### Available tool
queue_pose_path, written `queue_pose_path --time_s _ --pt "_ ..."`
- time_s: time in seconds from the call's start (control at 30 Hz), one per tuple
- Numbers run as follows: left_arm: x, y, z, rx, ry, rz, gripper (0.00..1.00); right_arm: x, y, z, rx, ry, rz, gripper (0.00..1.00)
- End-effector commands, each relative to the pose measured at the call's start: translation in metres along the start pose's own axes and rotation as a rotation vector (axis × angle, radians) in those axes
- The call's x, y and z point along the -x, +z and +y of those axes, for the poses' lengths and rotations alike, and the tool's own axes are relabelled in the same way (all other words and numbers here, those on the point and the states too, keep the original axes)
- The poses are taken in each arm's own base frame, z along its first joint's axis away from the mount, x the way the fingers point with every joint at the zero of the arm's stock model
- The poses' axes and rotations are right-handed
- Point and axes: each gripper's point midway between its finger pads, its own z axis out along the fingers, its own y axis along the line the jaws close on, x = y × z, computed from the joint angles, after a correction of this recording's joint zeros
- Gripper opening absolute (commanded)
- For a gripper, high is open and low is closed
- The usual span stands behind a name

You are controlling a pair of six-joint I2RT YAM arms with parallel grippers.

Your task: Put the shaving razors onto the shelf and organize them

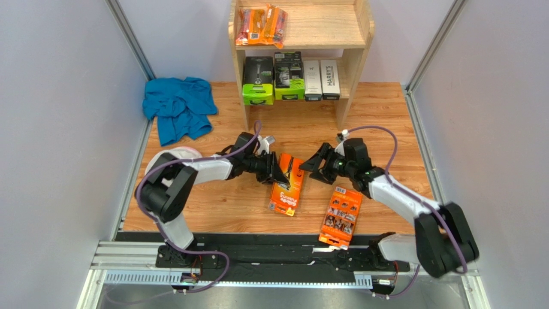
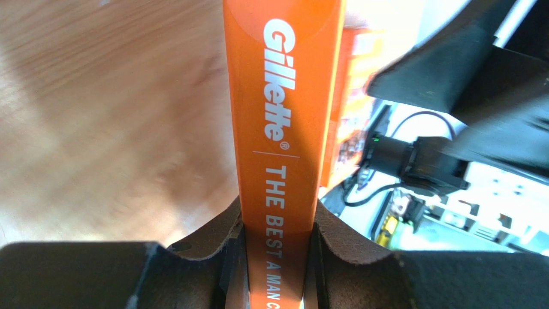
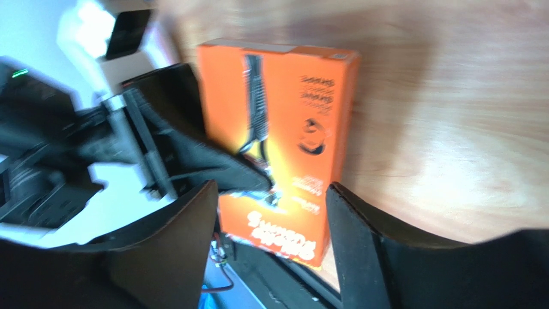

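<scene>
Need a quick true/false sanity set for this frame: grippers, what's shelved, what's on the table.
1. The left gripper clamps the orange Gillette box across its narrow side. True.
2. The right gripper is shut on that box. False: its fingers stand apart, open.
3. Both white boxes stand on the lower tier of the shelf. True.
4. The blue cloth lies on the shelf's top tier. False: it lies on the table, left of the shelf.
5. A second orange box lies flat on the table by the right arm. True.
</scene>
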Motion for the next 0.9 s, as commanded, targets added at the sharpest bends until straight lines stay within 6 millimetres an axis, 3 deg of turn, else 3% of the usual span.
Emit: queue_pose_path --time_s 0.0,0.13,0.2,0.5,0.67,0.87 --pt "0.022 -0.030 -0.053 -0.082 0.142 -0.108 0.00 -0.003 -0.034 0.030 0.086 -0.099 -0.037 0.69" --pt "0.034 -0.057 -0.095 -0.145 0.212 -0.181 0.00 -0.021 -0.060 0.056 0.262 -0.111 -0.030 0.75" --pt "0.039 -0.066 -0.113 -0.177 0.229 -0.206 0.00 -0.026 -0.066 0.060 0.312 -0.098 -0.032 0.84" --pt "0.058 -0.096 -0.179 -0.327 0.261 -0.271 0.00 -0.034 -0.101 0.093 0.480 -0.147 -0.100 0.83" --pt "0.060 -0.099 -0.190 -0.360 0.254 -0.271 0.00 -0.035 -0.107 0.110 0.539 -0.159 -0.094 0.76" --pt "0.060 -0.102 -0.200 -0.438 0.224 -0.273 0.00 -0.038 -0.097 0.115 0.547 -0.142 -0.063 0.64"
